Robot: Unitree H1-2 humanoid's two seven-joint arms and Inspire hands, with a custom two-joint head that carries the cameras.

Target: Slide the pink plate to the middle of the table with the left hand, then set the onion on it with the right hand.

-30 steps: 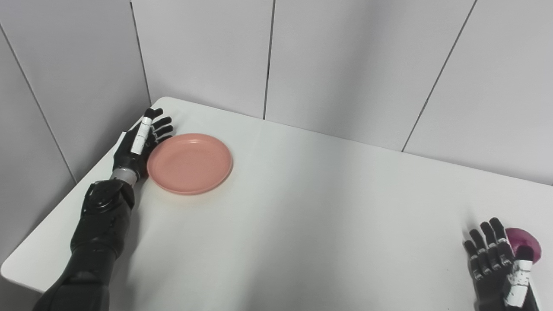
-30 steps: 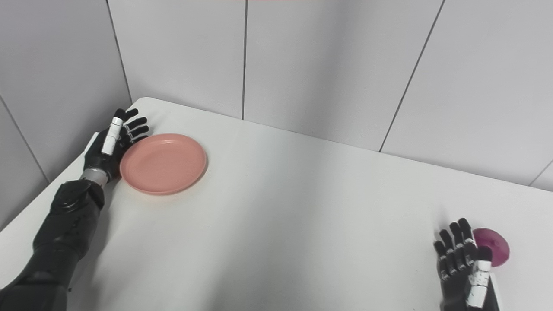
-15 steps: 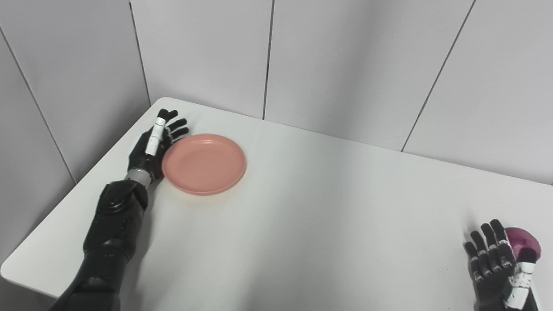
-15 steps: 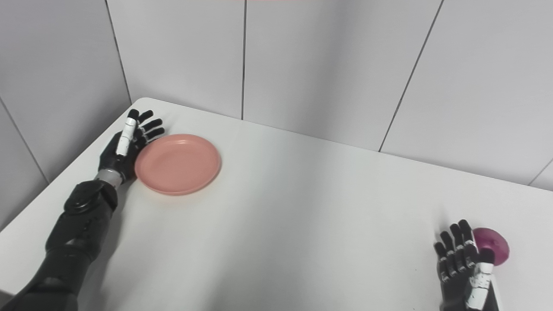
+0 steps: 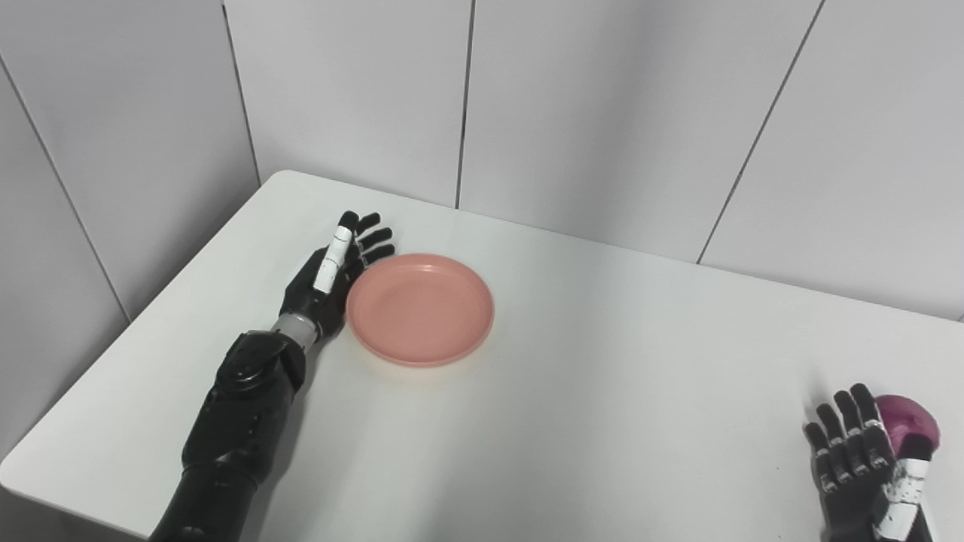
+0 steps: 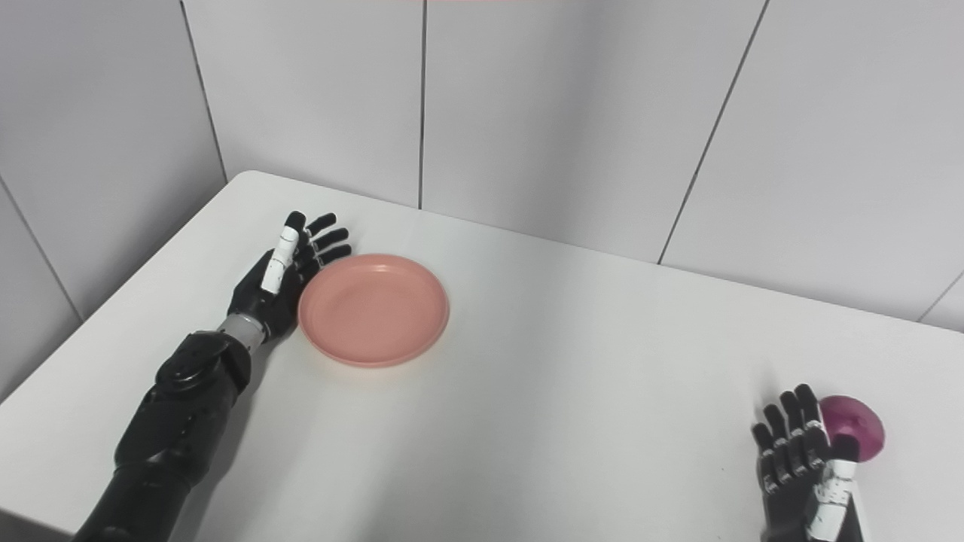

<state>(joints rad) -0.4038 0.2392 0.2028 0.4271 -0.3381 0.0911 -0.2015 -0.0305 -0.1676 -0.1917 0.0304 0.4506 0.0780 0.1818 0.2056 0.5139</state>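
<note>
A round pink plate (image 5: 419, 309) lies flat on the white table (image 5: 587, 391), left of the middle. My left hand (image 5: 331, 271) is open, its palm and fingers pressed against the plate's left rim; it also shows in the right eye view (image 6: 285, 275). A purple onion (image 5: 907, 420) sits at the table's near right. My right hand (image 5: 866, 467) is open with fingers spread, just left of the onion and partly in front of it; I cannot tell whether it touches it.
Grey panelled walls (image 5: 602, 113) stand close behind the table and along its left side. The table's rounded far-left corner (image 5: 282, 177) and its left edge run near my left arm.
My left hand has pushed the pink plate to the right and slightly nearer, toward the table's middle. The right hand and the onion have stayed in place.
</note>
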